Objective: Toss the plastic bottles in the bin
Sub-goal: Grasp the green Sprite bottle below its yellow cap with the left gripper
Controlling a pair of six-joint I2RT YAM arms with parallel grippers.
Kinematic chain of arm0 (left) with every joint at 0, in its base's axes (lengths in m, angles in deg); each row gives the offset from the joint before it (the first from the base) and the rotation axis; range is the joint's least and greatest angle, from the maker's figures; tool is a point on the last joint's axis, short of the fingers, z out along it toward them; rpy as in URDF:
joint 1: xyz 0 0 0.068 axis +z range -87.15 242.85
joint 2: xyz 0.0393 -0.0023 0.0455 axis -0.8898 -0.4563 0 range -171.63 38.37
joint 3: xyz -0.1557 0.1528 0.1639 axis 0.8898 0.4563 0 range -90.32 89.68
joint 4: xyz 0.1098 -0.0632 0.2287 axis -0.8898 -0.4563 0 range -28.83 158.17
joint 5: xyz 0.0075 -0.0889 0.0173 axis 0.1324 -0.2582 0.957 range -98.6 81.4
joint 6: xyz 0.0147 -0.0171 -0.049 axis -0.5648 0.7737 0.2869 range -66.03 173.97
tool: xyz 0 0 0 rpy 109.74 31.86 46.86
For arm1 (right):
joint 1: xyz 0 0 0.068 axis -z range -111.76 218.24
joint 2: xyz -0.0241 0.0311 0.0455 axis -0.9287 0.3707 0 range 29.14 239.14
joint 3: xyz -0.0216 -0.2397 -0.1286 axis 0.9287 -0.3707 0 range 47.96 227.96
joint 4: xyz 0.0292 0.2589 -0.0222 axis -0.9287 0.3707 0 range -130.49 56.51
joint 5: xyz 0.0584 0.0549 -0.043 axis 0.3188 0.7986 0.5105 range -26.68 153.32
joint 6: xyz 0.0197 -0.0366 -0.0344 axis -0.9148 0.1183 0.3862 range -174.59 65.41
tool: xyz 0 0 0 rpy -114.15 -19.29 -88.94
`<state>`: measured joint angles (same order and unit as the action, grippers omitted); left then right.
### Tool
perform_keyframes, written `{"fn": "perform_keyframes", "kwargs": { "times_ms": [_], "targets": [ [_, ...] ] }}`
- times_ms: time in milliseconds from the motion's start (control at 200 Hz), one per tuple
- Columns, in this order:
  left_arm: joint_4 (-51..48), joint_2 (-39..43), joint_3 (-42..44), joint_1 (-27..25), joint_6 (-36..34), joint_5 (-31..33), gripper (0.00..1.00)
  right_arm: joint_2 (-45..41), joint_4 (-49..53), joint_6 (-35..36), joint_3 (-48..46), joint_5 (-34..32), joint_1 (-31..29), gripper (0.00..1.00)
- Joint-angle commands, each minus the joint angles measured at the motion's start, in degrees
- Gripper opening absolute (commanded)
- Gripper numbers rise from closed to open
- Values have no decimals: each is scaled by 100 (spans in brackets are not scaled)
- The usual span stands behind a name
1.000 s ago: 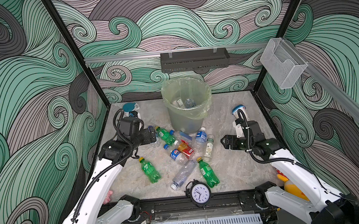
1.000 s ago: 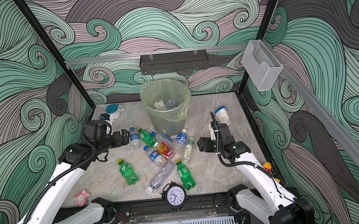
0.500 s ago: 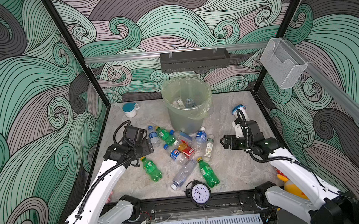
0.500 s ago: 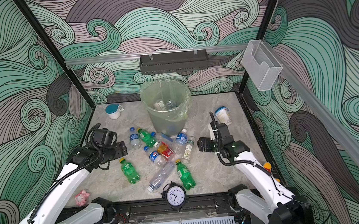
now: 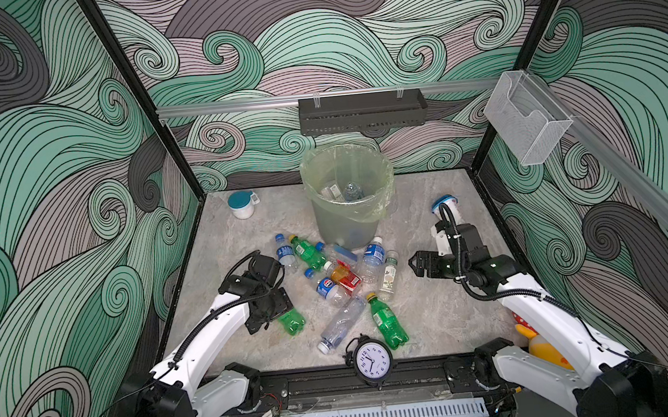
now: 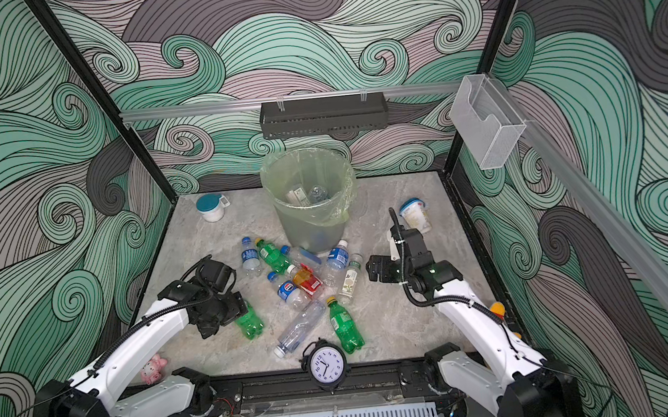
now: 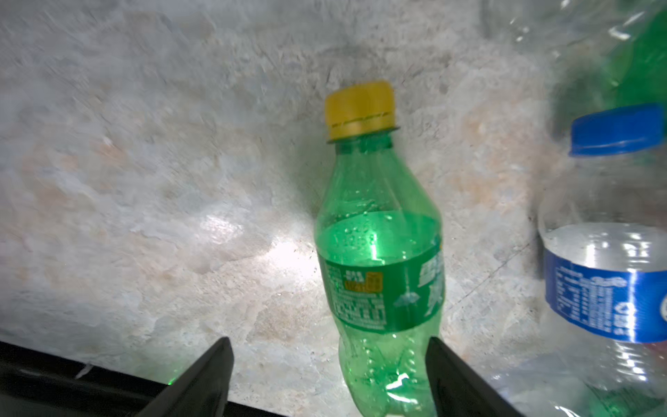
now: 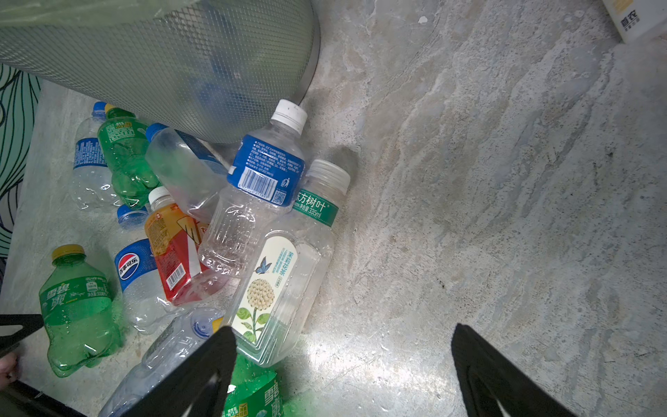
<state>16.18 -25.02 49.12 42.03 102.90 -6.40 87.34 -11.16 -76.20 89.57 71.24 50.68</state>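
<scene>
Left wrist view: left tool (image 7: 327, 343) jaws apart, straddling green bottle (image 7: 375, 252) base.

The left tool (image 5: 270, 308) covers much of the green bottle (image 5: 293, 322)

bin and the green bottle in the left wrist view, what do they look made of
Bin: looks like fine grey wire mesh, matt, with a smooth band at its foot; probably metal. Its liner bag: thin translucent pale green plastic film, wrinkled over the rim. Green bottle: thin glossy see-through plastic, light shining through it; its yellow cap: opaque plastic.
</scene>
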Motion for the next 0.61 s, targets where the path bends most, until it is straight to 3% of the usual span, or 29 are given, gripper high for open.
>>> {"fn": "perform_keyframes", "kwargs": {
  "times_ms": [0,140,400,545,600],
  "targets": [
    [435,-170,65,-49,257,-150,84,20,-98,12,-30,-13,-30,94],
    [572,-617,171,-46,124,-148,84,94,-109,81,23,-12,-28,95],
    [1024,-1258,347,-142,-15,-280,70,-2,-170,7,-106,-18,-28,95],
    [1087,-1226,373,-152,-60,-220,54,-123,-131,14,-166,-79,-28,95],
    [1033,-1212,312,-151,-90,-208,52,-162,-70,41,-169,-102,-29,95]
  ]
}}
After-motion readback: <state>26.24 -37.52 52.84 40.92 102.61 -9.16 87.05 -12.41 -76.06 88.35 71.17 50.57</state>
